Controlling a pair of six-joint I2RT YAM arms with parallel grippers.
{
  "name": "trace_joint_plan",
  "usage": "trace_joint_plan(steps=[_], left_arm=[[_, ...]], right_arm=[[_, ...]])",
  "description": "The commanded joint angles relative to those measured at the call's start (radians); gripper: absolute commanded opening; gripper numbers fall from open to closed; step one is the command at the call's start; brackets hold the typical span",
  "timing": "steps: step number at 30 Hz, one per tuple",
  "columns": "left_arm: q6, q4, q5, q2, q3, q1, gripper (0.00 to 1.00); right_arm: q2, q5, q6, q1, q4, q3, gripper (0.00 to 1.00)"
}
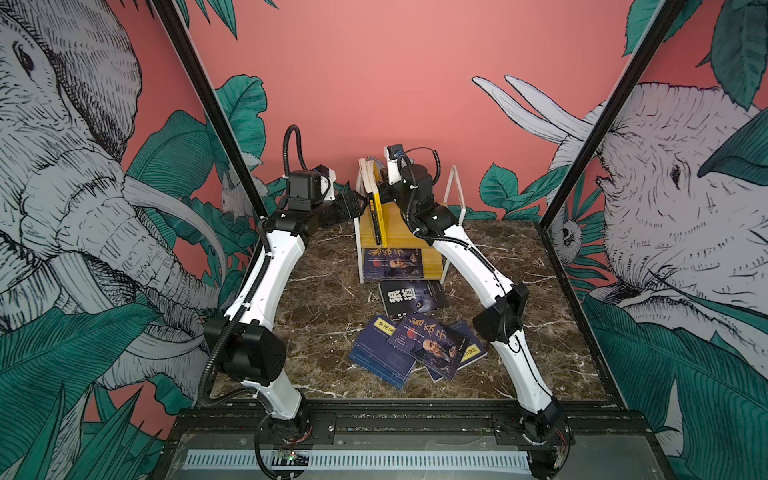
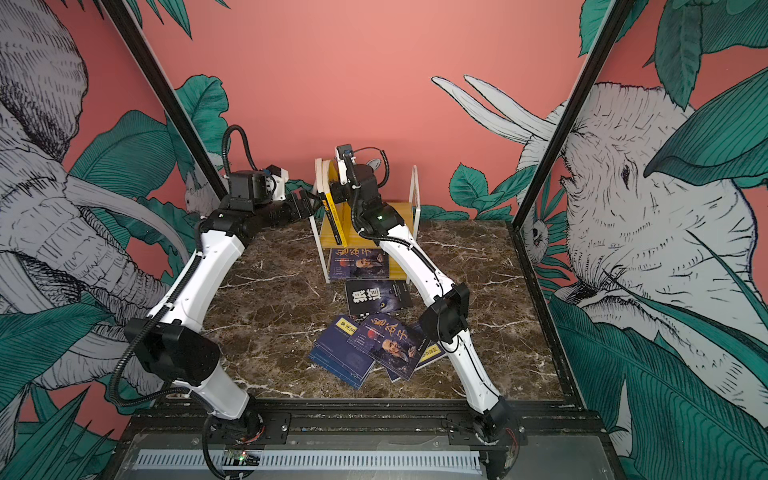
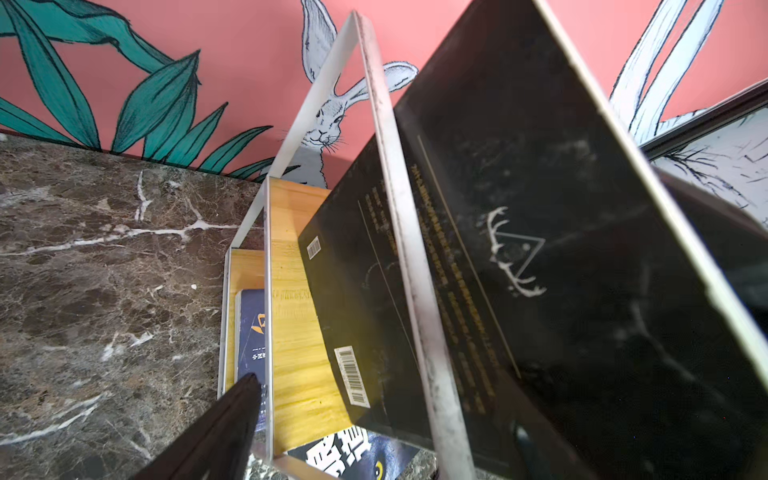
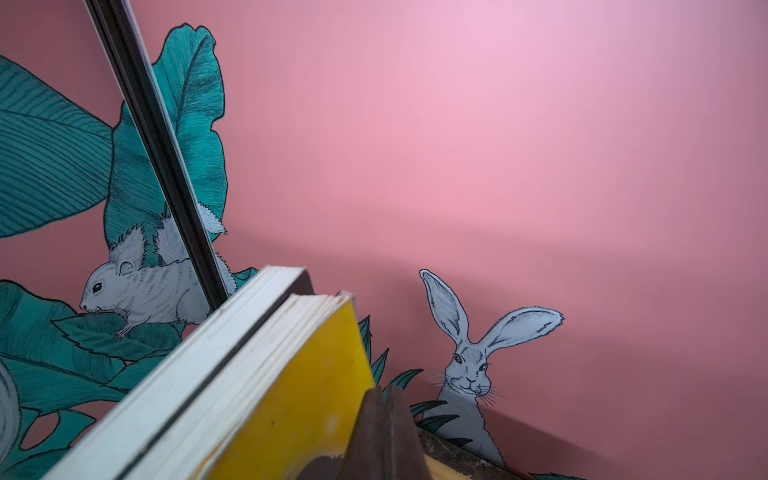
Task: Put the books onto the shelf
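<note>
Books (image 1: pixel 371 187) lean at the shelf's (image 1: pixel 401 233) 9 o'clock end. My left end effector (image 1: pixel 355 204) is spread; my right end effector (image 4: pixel 385 401) is pressed together.

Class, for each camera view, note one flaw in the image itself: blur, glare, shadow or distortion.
In both top views, wide-angle distortion splays the black frame posts outward. In the left wrist view, the black book looks soft, with faint reflections. In the right wrist view, the right fingers blur.

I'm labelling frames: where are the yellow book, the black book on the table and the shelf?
yellow book (image 4: pixel 291 395): right wrist view, its cover.
black book on table (image 1: pixel 411 297): in a top view, cover middle.
shelf (image 1: pixel 399 237): in a top view, upper board.
</note>
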State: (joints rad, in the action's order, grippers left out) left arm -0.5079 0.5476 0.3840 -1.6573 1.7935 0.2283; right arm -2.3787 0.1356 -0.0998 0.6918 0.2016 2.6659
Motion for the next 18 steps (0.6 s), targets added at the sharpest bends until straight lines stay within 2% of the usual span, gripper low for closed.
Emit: trace_joint_plan(steps=[1, 6, 11, 18], left_arm=[[0.037, -0.006, 0.096, 0.067, -0.006, 0.052, 0.89], [0.1, 0.023, 0.058, 0.104, -0.006, 0.013, 0.89], [0.143, 0.047, 0.033, 0.157, -0.027, -0.067, 0.9], [0.304, 0.097, -0.01, 0.24, -0.049, -0.103, 0.94]], right_arm=[[-0.024, -0.1, -0.009, 0.065, -0.062, 0.003, 0.0], [0.006, -0.093, -0.015, 0.066, -0.096, -0.063, 0.0], [0.019, -0.043, -0.022, 0.076, -0.118, -0.094, 0.0], [0.028, 0.035, -0.034, 0.087, -0.132, -0.122, 0.0]])
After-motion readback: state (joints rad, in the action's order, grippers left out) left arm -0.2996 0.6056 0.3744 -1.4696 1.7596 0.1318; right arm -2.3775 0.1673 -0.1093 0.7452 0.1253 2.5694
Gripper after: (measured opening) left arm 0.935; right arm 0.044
